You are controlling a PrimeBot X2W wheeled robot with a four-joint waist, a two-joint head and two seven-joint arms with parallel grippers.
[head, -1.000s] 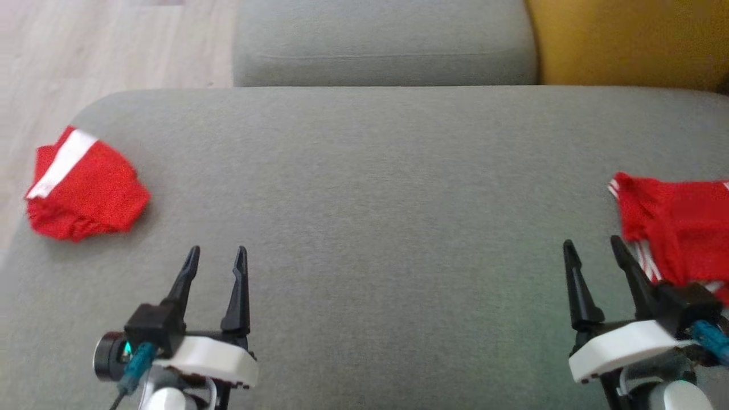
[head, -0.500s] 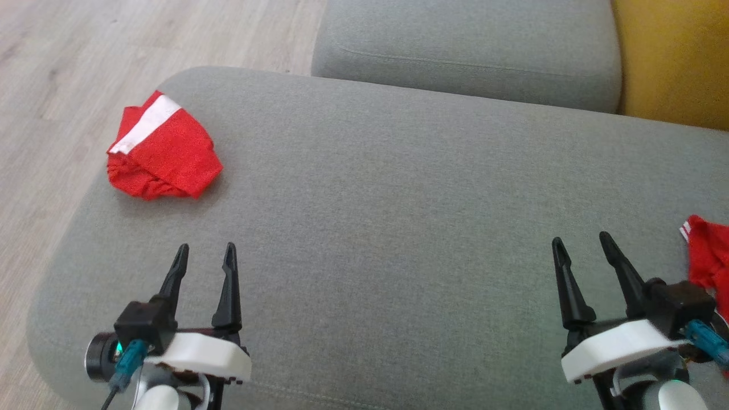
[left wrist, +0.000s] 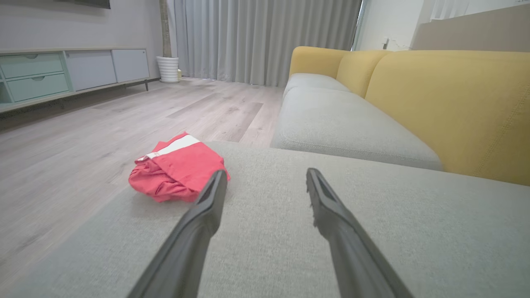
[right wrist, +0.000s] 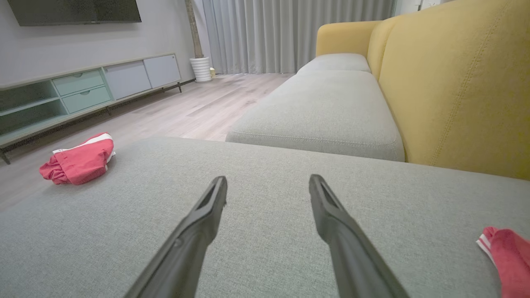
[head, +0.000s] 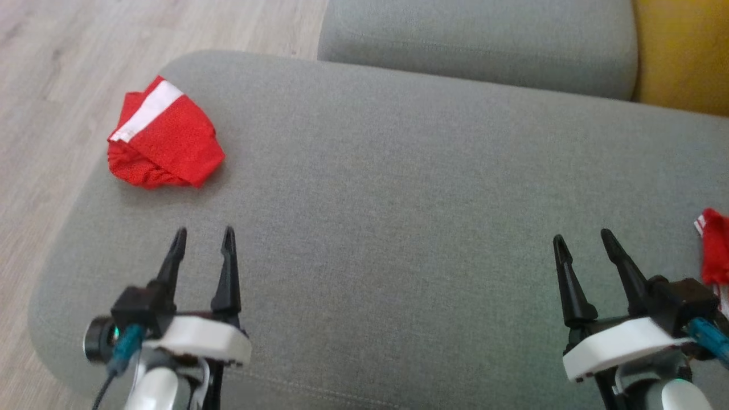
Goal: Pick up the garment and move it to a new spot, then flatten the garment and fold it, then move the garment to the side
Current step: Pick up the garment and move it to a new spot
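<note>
In the head view, a folded red garment (head: 162, 136) lies at about ten o'clock on the grey sofa cushion (head: 398, 171), close to its rounded corner. It is a compact, rumpled bundle with a white band across its top edge, and it borders the pale wooden floor (head: 57, 57). The left wrist view shows the same bundle (left wrist: 178, 169) partly behind the tip of one dark finger.

The left gripper (head: 204, 232) hovers over the cushion with the bundle at its eleven o'clock, apart from it. Its jaws are spread and grasp nothing. Bare grey fabric lies between the bundle and the left gripper (left wrist: 266, 174).

At twelve o'clock sits a second grey seat cushion (head: 472, 45), with the yellow backrest (head: 683, 51) at two o'clock.

The right gripper (head: 582, 236) hangs over the near right part of the cushion, jaws likewise released and empty. At its three o'clock lies a second red garment (head: 715, 245) with white stripes. The frame edge cuts it off, so its shape cannot be made out. The right wrist view catches only a corner of it (right wrist: 505, 256), with the folded bundle (right wrist: 78, 163) far off at nine o'clock.

Beyond the sofa stand a low cabinet (left wrist: 62, 70), a white pot (left wrist: 167, 68) and grey curtains (left wrist: 265, 37).
</note>
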